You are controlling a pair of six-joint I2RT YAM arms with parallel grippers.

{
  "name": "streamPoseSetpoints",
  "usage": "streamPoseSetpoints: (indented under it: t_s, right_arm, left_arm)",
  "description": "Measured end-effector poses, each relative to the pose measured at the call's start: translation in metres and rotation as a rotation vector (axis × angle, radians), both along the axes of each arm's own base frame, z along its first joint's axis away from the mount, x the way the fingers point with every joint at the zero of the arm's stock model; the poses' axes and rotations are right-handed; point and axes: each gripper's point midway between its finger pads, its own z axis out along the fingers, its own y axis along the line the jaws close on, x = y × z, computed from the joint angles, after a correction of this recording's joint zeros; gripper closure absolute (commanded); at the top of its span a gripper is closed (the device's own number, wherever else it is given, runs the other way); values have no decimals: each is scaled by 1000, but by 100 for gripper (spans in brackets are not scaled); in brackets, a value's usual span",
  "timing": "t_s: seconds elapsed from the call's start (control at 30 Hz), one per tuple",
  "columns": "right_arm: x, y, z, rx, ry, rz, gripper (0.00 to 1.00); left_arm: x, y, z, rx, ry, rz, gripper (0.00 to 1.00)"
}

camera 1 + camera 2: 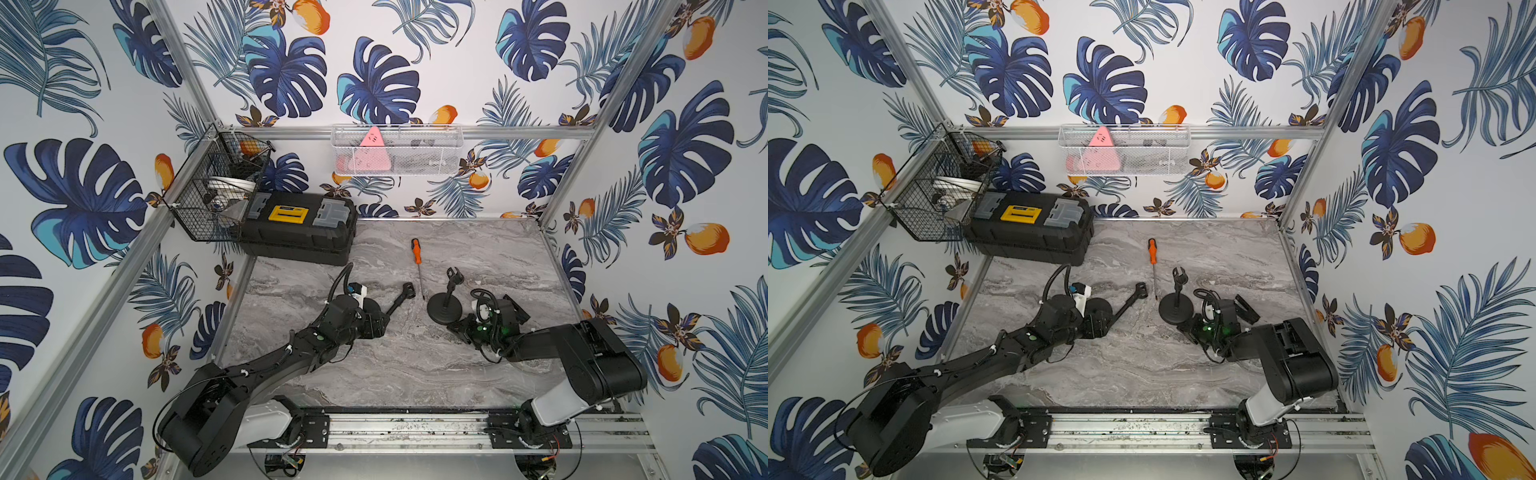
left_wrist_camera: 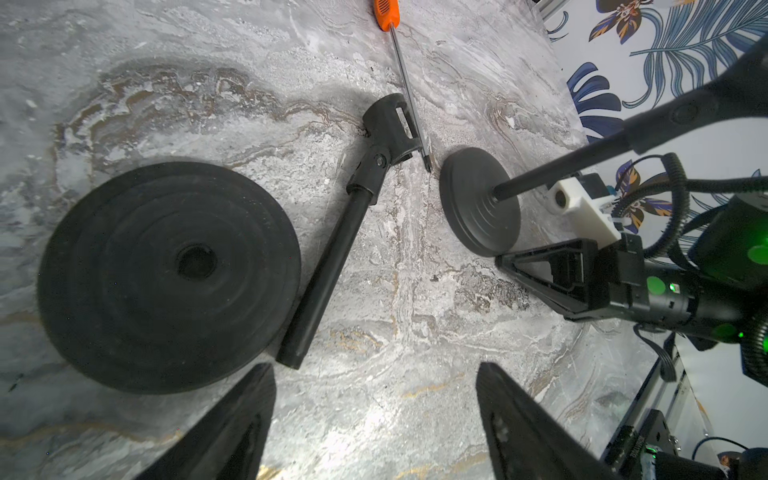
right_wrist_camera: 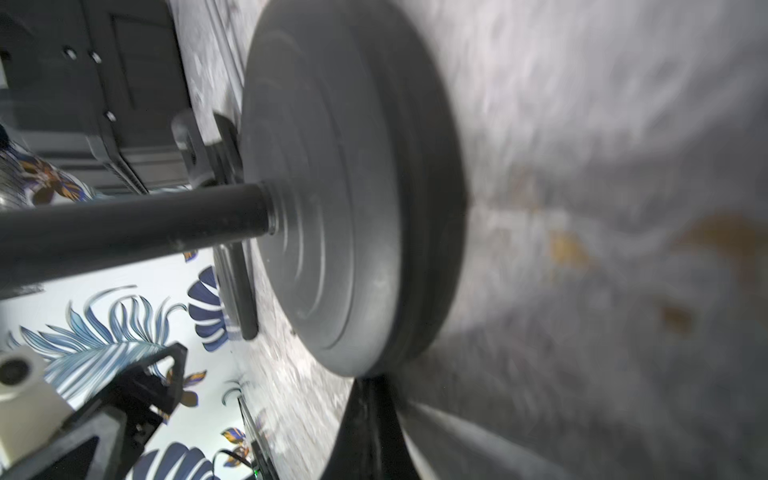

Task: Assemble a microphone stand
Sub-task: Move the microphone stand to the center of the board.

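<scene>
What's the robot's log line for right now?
left gripper: open, empty | right gripper: shut beside assembled stand | loose base, pole: side by side, unjoined

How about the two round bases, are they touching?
Apart. The left wrist view shows the loose base and the stand's base separated by the loose pole and bare table.

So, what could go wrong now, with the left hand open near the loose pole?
1. The pole lies with its clip end against the screwdriver. Lifting the pole with the left hand may drag the screwdriver along.
2. The shut right hand sits right at the base rim of the upright stand. A small push there might slide or tip the stand.
</scene>
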Motion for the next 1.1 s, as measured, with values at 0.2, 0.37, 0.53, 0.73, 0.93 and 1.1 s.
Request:
streamPoseSetpoints:
  t_s: [0.2, 0.37, 0.53, 0.73, 0.93, 1.1]
  right_arm:
    - [38, 1, 0, 100, -41, -12, 100]
    - [66, 5, 7, 133, -106, -18, 100]
    - [81, 3, 9, 97, -125, -29, 100]
    - [92, -2, 33, 42, -184, -37, 100]
    - [78, -28, 94, -145, -330, -56, 64]
    - [57, -59, 105, -310, -324, -68, 30]
  left_arm:
    - [2, 6, -1, 11, -5, 9, 17]
    - [4, 13, -4, 20, 4, 24, 17]
    - [4, 15, -6, 25, 12, 32, 17]
    - [5, 16, -13, 37, 31, 31, 13]
    - [7, 21, -14, 94, -8, 54, 11]
    - [4, -1, -4, 193, -86, 1, 10]
